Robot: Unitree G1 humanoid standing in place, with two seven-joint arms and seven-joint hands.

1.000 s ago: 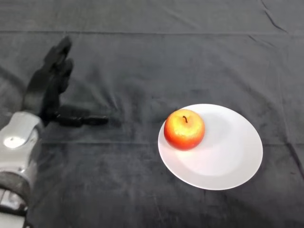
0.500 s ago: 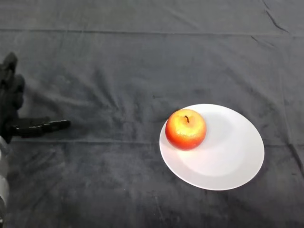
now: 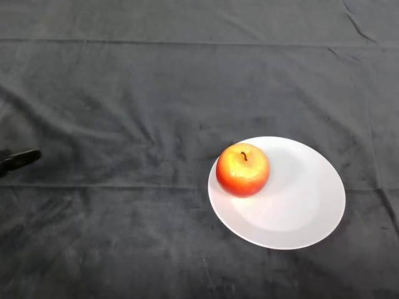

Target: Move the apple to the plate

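— Apple (image 3: 242, 169), where did it sit?
— On the plate (image 3: 299, 212), at its left side, upright with the stem up, red and yellow.
— Anything else in the plate?
— Nothing; the apple alone lay in it, and the rest of the white dish was bare.
— And the plate?
— It lay flat on the dark cloth (image 3: 156, 93), right of the middle.
— The hand (image 3: 19, 159)?
— Only a black tip of it showed at the far left edge, well apart from the plate. Whether it was spread or curled, I could not tell.
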